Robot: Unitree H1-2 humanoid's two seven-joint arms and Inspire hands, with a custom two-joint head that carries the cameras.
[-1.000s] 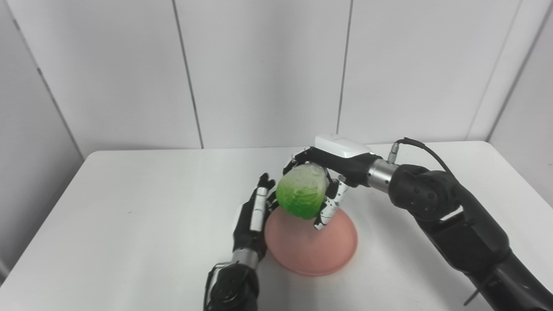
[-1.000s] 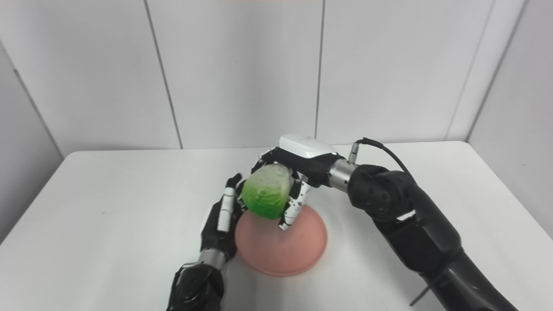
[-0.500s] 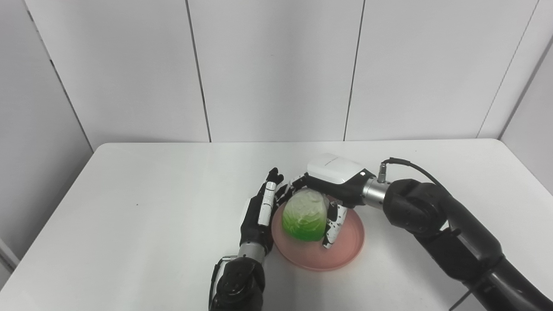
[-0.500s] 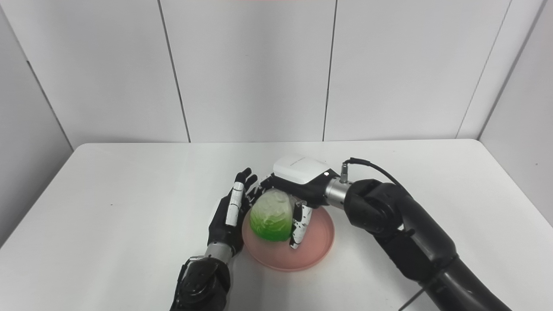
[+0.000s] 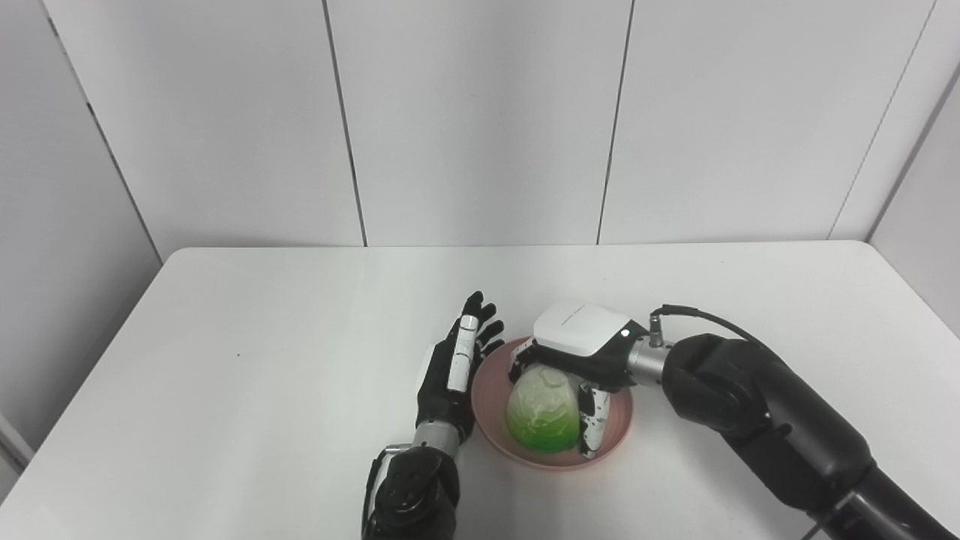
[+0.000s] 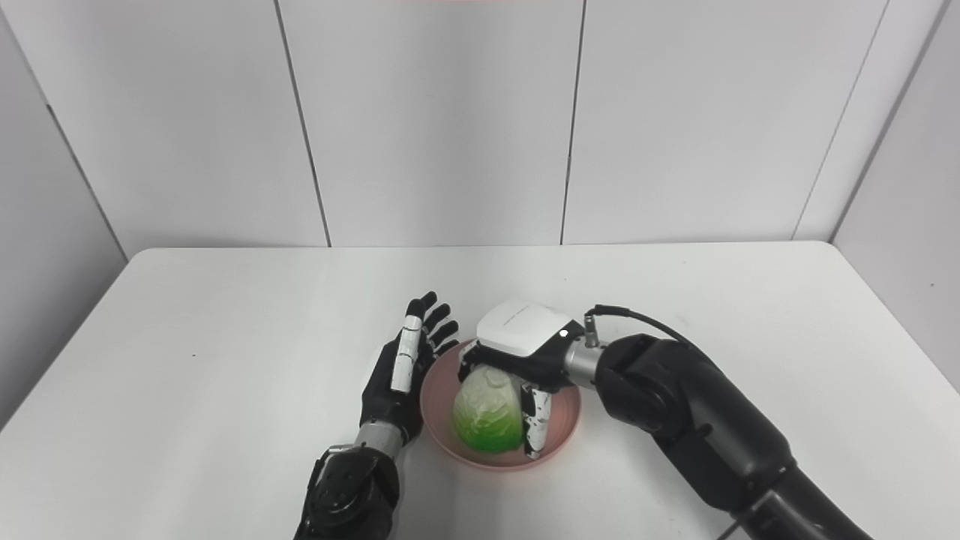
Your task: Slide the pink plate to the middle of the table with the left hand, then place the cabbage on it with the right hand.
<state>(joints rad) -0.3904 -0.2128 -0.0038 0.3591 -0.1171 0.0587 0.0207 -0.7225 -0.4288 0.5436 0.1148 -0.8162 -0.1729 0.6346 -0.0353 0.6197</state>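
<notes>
The right hand (image 5: 574, 367) reaches in from the right side and curls down over the cabbage (image 5: 541, 411), its fingers (image 5: 588, 427) wrapped along the cabbage's near and far flanks so that the vegetable is clasped from above. The cabbage stands inside the pink plate (image 5: 619, 426), pale at the top and bright green toward its base, and its underside appears to rest on the plate's floor, though the contact itself is hidden by the rim. The plate sits near the middle of the white bench (image 5: 247, 360), a little toward the near edge. Just beside the plate's left rim stands the left hand (image 5: 450, 371), on edge with its palm turned toward the plate and its fingers spread and pointing away toward the wall, holding nothing; whether its palm actually touches the rim cannot be told. The left forearm rises from the bottom edge, and the right arm's dark bulk crosses the lower right corner. Behind the bench is a plain panelled wall (image 5: 480, 120).
</notes>
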